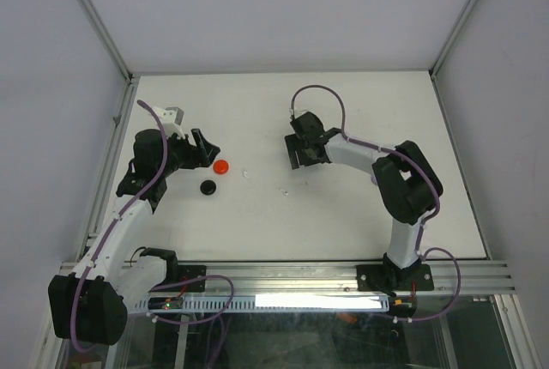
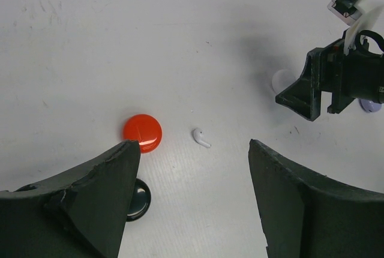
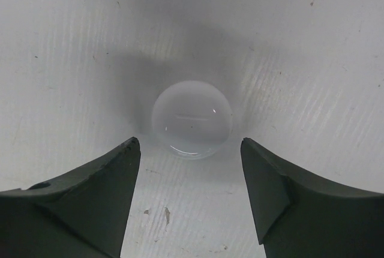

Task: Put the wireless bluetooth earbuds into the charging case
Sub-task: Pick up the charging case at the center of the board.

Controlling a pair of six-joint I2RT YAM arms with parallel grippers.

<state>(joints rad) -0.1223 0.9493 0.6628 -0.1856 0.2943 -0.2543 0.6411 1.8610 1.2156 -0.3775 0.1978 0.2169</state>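
White earbud [image 2: 201,138] lies near red case [image 2: 143,132] — apart.

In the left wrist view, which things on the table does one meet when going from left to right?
Red case → white earbud → white round case. The black case overlaps the red one sideways, so it is left out.

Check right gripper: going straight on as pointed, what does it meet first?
Probably the round, pale white puck-like case, lying on the white table centred just ahead of the right gripper, whose jaws stand open. Its height above the case is unclear.
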